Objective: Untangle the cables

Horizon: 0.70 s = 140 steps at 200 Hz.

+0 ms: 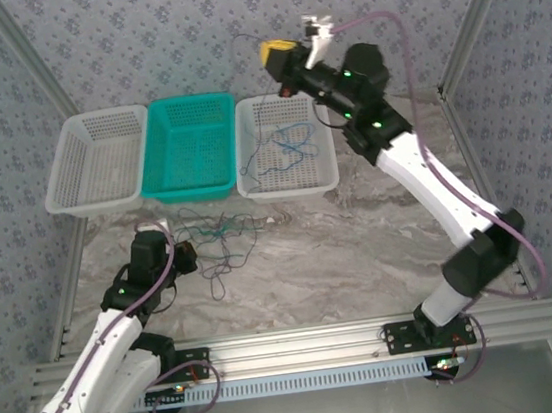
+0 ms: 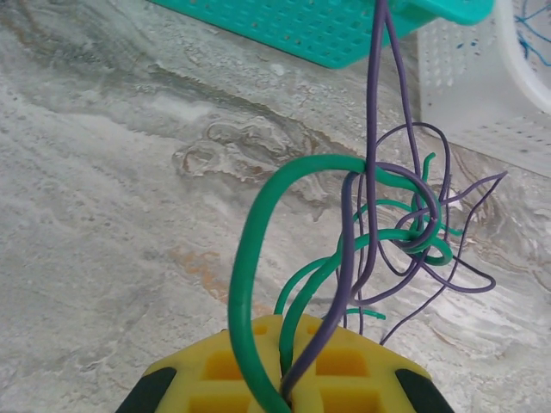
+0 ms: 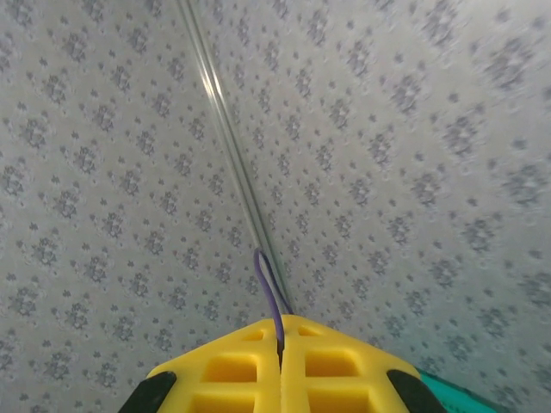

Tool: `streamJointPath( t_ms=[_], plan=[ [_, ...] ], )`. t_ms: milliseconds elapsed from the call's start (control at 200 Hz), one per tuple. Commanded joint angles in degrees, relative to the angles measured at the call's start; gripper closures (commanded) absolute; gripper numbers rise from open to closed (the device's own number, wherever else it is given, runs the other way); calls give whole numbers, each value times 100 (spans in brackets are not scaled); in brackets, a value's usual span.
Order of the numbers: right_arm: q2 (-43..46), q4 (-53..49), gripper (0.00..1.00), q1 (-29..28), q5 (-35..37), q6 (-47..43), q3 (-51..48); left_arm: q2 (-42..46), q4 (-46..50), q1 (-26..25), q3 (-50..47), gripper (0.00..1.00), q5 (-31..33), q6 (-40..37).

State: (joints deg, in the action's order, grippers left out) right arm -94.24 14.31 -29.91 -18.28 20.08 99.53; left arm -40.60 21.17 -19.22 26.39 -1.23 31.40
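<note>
Left claw (image 2: pixel 288 383) cut off below, cables (image 2: pixel 238 267) ends hidden within

Your widest free stretch is the bare marble table (image 1: pixel 362 246) right of the tangle of cables (image 1: pixel 221 235), between it and the right arm (image 1: pixel 435 187), whose white link slants across the near right corner. Ahead, the left white basket (image 1: pixel 94 202), teal basket (image 1: pixel 189 191) and right white basket (image 1: pixel 289 189) stand edge to edge along the far side, a closed row. Green loops (image 2: pixel 245 258) and a thin purple wire (image 2: pixel 372 129) running up past the teal rim cross the way straight in front of the left gripper (image 1: pixel 186 256). The right gripper (image 1: pixel 277 53) hangs high over the baskets' far edge. Papered walls (image 1: pixel 183 26) close in behind and on both sides.
</note>
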Motion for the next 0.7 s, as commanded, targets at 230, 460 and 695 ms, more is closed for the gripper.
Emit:
streamJointPath(
  t_ms=[230, 460, 695],
  plan=[
    [-2886, 897, 100, -282, -636, 547, 2637, 91, -473, -16, -132, 100, -422, -200],
    [-4288, 104, 100, -569, -616, 443, 3900, 267, -458, -16, -257, 100, -405, -134],
    [-4883, -1277, 97, -840, -40, -213, 3934, 377, -363, -20, -240, 100, -316, -151]
  ],
)
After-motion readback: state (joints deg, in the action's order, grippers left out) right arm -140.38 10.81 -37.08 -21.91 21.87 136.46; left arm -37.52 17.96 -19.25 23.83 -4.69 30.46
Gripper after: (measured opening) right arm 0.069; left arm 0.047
